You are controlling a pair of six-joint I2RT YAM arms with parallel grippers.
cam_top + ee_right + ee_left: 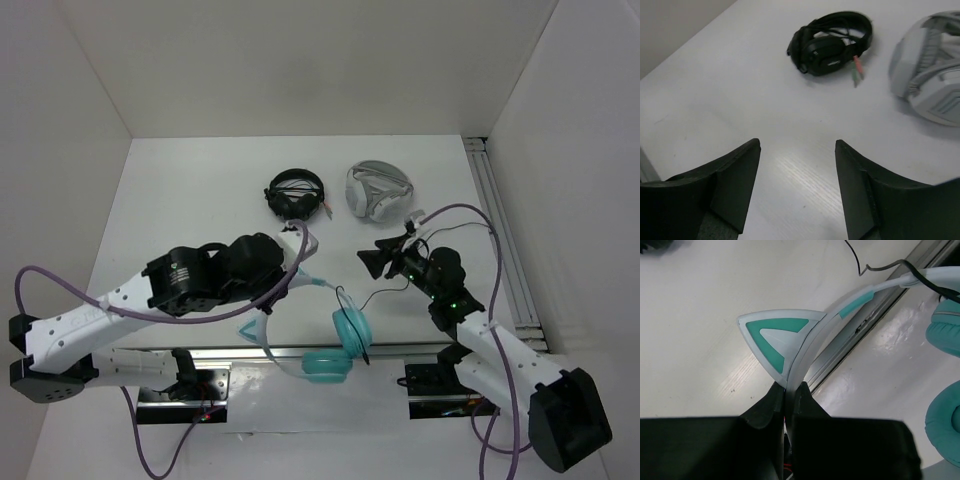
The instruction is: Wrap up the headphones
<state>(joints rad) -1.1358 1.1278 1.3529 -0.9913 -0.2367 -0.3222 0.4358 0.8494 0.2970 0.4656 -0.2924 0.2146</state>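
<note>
Left gripper (788, 392) was pinched tight on the pale headband (812, 337) of the headphones (345, 330), right beside a cat ear (777, 335), with the teal cups hanging above the table's front rail (420, 349). Right gripper (797, 185) hung over the table with its jaws apart and nothing between them. The thin black cable (342, 296) trailed loose beside the cups, unwound, so I judged the wrapping barely begun and all of the winding left to do.

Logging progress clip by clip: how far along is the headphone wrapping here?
Done: left end effector is shut on the headband of the teal headphones beside a cat ear. In hand: right end effector hangs open above the table. Left: the black cable lies loose, no wrap visible.
</note>
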